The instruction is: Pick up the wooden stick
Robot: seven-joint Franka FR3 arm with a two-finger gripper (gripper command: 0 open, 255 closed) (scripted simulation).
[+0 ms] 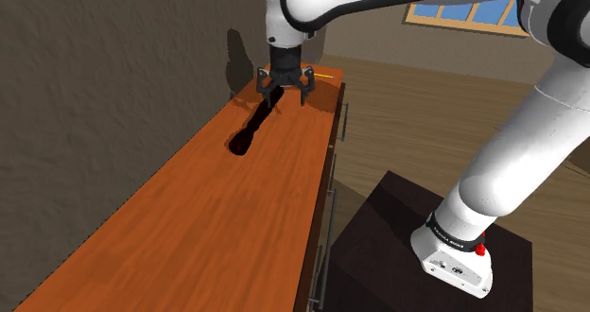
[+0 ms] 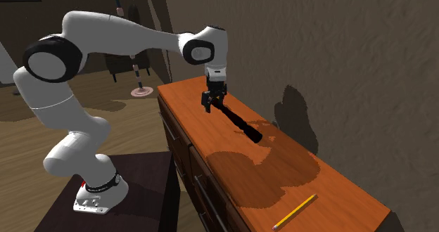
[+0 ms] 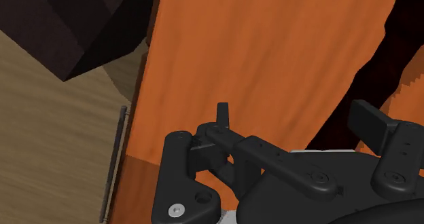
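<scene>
Bearing yellow pencil [image 2: 294,212], orange wooden top [image 2: 285,169] against possibly plaster wall [image 2: 338,55].

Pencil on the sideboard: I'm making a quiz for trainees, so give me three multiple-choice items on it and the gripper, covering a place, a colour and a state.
1. Where does the pencil lie?
A. On the floor
B. On the sideboard's top, apart from the gripper
C. Between the gripper's fingers

2. What colour is the pencil?
A. Yellow
B. Blue
C. Green

3. How is the gripper?
A. Shut on the pencil
B. Shut on nothing
C. Open

Answers:
1 B: in the second exterior view the pencil rests near one end of the sideboard, well away from the gripper.
2 A: its shaft shows yellow against the orange-brown top.
3 C: in the wrist view the two black fingers stand apart with nothing between them.
</scene>
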